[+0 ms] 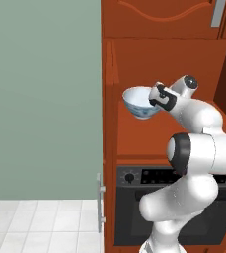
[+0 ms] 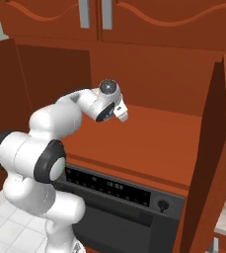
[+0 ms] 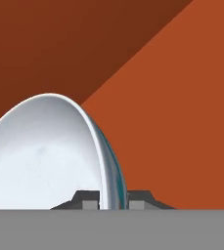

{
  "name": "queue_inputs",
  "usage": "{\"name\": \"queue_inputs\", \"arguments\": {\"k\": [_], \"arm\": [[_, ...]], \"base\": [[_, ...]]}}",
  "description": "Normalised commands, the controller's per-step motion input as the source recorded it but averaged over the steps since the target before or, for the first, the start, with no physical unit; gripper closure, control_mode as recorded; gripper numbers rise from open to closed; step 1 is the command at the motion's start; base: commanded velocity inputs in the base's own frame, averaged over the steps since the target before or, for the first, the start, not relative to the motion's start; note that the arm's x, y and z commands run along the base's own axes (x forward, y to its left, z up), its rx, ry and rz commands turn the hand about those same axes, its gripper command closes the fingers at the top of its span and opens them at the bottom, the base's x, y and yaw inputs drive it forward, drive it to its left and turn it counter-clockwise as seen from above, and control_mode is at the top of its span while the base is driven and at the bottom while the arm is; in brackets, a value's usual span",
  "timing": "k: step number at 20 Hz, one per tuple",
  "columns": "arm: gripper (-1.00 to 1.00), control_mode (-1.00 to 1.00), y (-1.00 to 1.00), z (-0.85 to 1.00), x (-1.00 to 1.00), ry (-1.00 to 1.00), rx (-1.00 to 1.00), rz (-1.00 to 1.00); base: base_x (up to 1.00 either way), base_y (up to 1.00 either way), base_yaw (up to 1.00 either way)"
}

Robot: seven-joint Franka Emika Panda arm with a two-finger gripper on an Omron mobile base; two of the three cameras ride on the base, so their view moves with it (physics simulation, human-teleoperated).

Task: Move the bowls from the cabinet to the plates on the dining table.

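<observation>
cabinet: tall reddish-brown unit, one door swung wide on the right of the right base view, so the shelf opening is free for the arm to reach in. bare shelf floor visible in that view. a dark oven with a control strip sits directly below the open compartment.

arm: folded up from the base, forearm angled toward the compartment, wrist turned so the hand meets the bowl's edge from the side.

bowl: white with blue pattern, plain white inside, upright with its mouth up in the left base view. it appears clear of the shelf, at the front of the compartment; contact underneath cannot be confirmed from this angle.

gripper: jaws pinched nearly closed across the bowl's rim, one finger inside the wall, one outside; hand view shows the thin rim running between the two tips. a rim pinch suits a bowl too wide to span.

judgement: grasp made, carry to the dining surface not yet begun. an edge grip may let the bowl tilt.
</observation>
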Motion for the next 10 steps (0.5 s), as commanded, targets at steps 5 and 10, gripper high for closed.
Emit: {"name": "queue_inputs", "arguments": {"k": [5,10], "arm": [[1.0,-1.0,-0.09,0.06,-0.78,-0.02,-0.01,0.07],[1.0,-1.0,-0.05,0.08,-0.85,0.0,-0.05,0.12]], "base": [[0.0,0.0,0.0],[0.0,0.0,0.0]]}}
